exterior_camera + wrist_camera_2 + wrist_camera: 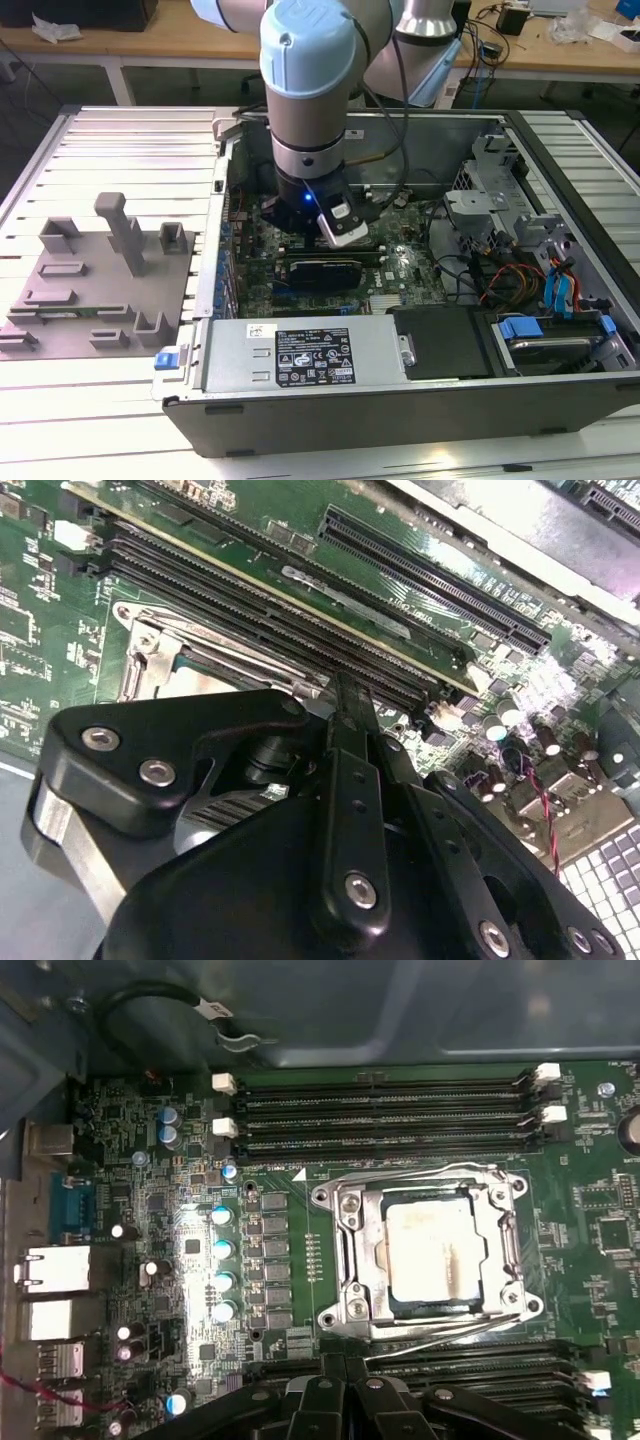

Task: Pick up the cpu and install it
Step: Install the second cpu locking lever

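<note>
The cpu (432,1253) is already sitting in the socket frame (430,1255) mid-motherboard, so the install step is basically wrapping up. The gripper (345,1380) is hovering just beside it; it's closed. Next probably needs a clean lift away.

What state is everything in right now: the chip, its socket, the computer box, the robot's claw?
cpu: lying flat inside the socket, pale top up.
socket: metal frame around the chip.
case: side open, board exposed.
gripper: fingers together, holding nothing, inside the case above the board.
fixture plate: outside the case, at the exterior view's left.
</note>
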### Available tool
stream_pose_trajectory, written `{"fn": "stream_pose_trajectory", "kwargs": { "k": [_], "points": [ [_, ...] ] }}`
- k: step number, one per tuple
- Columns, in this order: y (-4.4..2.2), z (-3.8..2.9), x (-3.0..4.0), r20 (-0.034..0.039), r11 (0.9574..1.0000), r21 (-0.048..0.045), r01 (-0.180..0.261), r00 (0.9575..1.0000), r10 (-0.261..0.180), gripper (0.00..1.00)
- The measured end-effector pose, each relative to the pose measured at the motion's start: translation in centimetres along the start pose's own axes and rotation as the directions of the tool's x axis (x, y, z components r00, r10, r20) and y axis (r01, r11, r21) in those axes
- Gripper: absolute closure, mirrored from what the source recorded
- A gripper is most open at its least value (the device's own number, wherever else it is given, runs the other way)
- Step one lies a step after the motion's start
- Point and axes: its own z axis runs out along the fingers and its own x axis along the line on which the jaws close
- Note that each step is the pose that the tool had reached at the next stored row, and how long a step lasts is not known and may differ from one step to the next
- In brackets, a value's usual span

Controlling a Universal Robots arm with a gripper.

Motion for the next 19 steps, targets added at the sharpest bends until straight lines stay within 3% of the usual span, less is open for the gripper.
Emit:
{"fn": "stream_pose_trajectory", "kwargs": {
  "k": [3,6,13,15,19],
  "points": [
    [-0.02,0.17,0.04,-0.0004,0.9999,-0.0128,-0.001,1.0,0.001,0.89],
    [-0.05,0.49,0.05,-0.0013,0.9994,-0.0356,-0.002,1.0,0.002,0.89],
    [-0.12,1.09,0.07,-0.003,0.9971,-0.0761,-0.003,1.0,0.003,0.89],
    [-0.14,1.22,0.09,-0.0035,0.9966,-0.0821,-0.003,1.0,0.003,0.89],
    [-0.15,1.26,0.16,-0.0035,0.9966,-0.0828,-0.003,1.0,0.003,0.89]
  ]
}}
